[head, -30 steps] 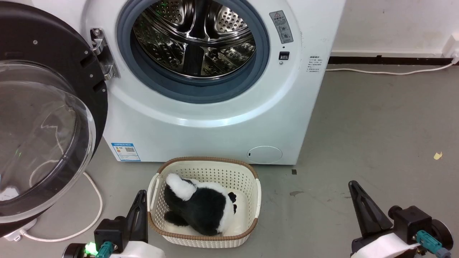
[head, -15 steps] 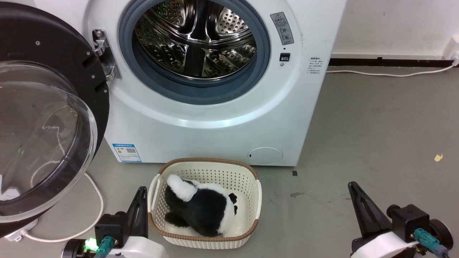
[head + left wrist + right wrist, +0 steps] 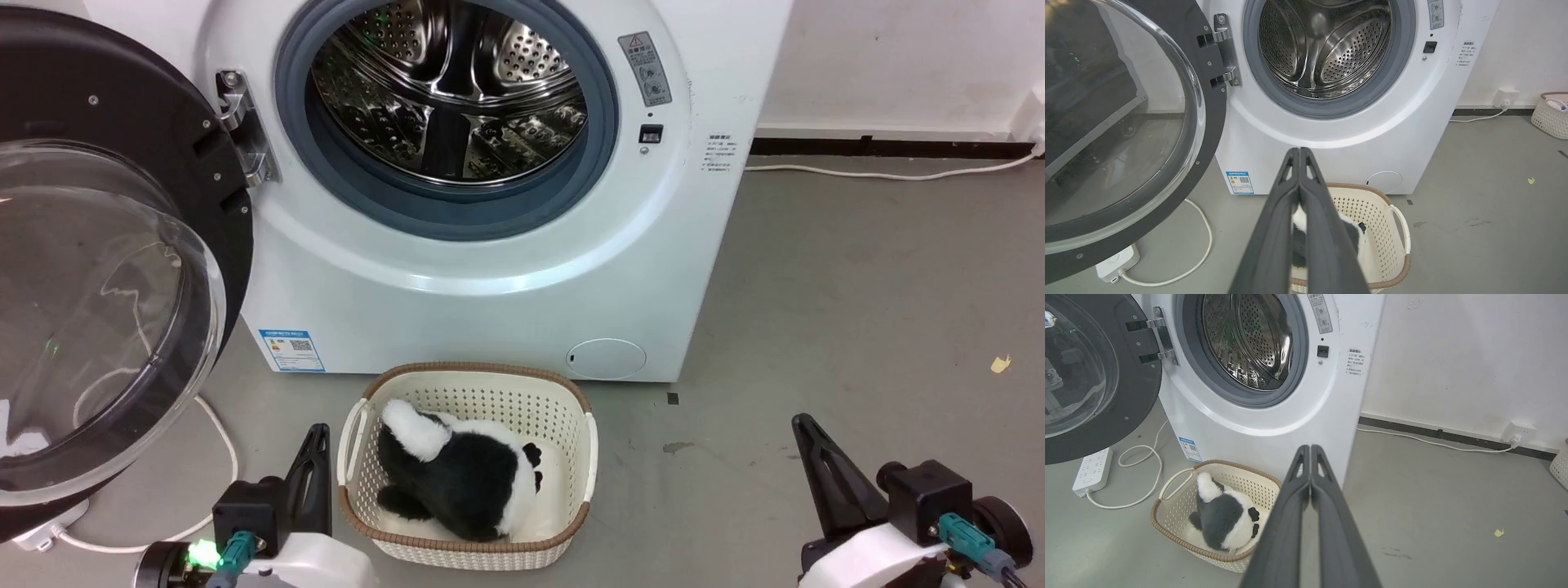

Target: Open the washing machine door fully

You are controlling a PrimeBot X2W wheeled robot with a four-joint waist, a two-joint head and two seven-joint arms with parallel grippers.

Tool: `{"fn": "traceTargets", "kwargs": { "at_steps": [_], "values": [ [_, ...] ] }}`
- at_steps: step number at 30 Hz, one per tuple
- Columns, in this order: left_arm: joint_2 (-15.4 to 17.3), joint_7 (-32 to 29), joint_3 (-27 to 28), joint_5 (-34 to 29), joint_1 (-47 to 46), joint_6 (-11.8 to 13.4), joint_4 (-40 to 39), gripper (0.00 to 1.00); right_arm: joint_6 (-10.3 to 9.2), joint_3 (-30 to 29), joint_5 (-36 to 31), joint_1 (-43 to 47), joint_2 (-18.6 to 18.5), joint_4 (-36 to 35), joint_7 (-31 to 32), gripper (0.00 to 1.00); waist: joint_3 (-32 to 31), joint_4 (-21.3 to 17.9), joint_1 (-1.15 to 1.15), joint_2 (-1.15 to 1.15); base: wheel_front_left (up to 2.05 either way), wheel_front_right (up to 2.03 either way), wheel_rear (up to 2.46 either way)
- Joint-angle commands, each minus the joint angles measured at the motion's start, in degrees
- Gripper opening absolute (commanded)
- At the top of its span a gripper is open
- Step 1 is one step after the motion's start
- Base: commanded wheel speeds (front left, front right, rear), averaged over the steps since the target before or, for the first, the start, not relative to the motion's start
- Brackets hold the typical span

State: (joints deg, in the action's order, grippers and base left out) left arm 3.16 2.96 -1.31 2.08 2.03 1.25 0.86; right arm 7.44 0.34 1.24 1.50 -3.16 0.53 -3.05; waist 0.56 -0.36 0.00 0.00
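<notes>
at the far left, the very large round glossy black washing machine door (image 3: 98, 269), with its bulging clear glass bowl centre, is hanging well away from the front with its inner face toward the robot. a white power strip (image 3: 37, 523) is lying on the grey floor under its lower edge. the silver metal hinge (image 3: 242, 131) is holding the door to the big white front-loading washing machine (image 3: 490, 302). next along, the left gripper (image 3: 317, 431) is hovering low, just beside the cream perforated plastic laundry basket (image 3: 589, 457). its two long dark fingers are pressing together on nothing, and the left wrist view is showing them touching along their length. a black-and-white plush toy (image 3: 465, 482) is lying in the basket. above it, the grey-rimmed perforated steel drum (image 3: 449, 90) is standing fully exposed. at the right, the right gripper (image 3: 804, 425) is likewise resting closed and empty over the floor, well apart from the machine. judging from this, the opening is looking essentially done: the door is sitting wide and neither gripper is touching it. at most a small further push outward is remaining, if the hinge is allowing any more.
</notes>
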Motion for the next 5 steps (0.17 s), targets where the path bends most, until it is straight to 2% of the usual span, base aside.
{"fn": "traceTargets", "kwargs": {
  "at_steps": [1, 5],
  "values": [
    [0.0, -0.3, 0.1, -0.6, -1.2, -0.3, -0.3, 0.0, 0.04, -0.1, -0.3, -0.9, 0.2, -0.3, 0.4, 0.0, 0.0, 0.0, 0.0, 0.0, 0.0, 0.0, 0.0],
    [0.0, -0.8, 0.3, -0.8, -1.3, -0.5, -0.4, 0.0, 0.04, -0.2, -0.5, -1.0, 0.2, -0.3, 0.8, 0.0, -0.1, 0.1, 0.0, 0.0, 0.0, 0.0, 0.0]
  ]
}}
